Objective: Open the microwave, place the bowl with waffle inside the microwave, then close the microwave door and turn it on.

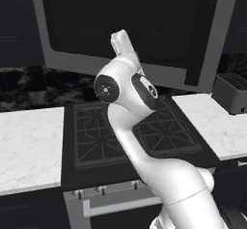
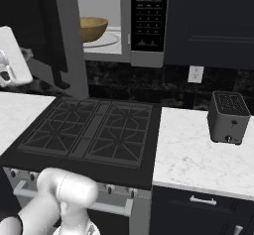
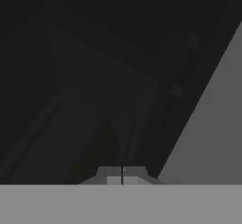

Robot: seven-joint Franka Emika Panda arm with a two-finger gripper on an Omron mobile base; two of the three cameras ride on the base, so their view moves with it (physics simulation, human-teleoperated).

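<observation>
- Up above the black gas stove [image 2: 94, 130], the large grey-framed microwave [image 2: 126, 55] stands with its pale grey interior exposed.
- Inside that cavity sits the small round brown wooden bowl [image 2: 92, 29], resting on the pale round turntable [image 2: 106, 40]; the waffle cannot be made out from this angle.
- To the right of the cavity runs the black button panel [image 2: 147, 13] of the microwave.
- Swung out toward the robot, the big grey-framed microwave door with its dark glass window [image 1: 125, 25] hangs open; in the left base view it spans most of the upper picture, and its dark vertical handle bar [image 1: 202, 35] stands near its right edge.
- Seen from the right base view, the same door shows edge-on as a grey upright frame at the left of the cavity.
- Close against the dark glass of the door, the white arm [image 1: 130, 93] reaches up over the stove.
- From the hand view, the two-finger gripper [image 3: 122, 176] has its two tips pressed together with nothing between them, facing the dark door glass and its grey frame.
- Off to the right, on the white marble counter [image 2: 198, 154], stands the small dark toaster [image 2: 228, 117], well apart from the stove.
- Behind the toaster, a white wall outlet [image 2: 195, 74] sits on the dark speckled backsplash.
</observation>
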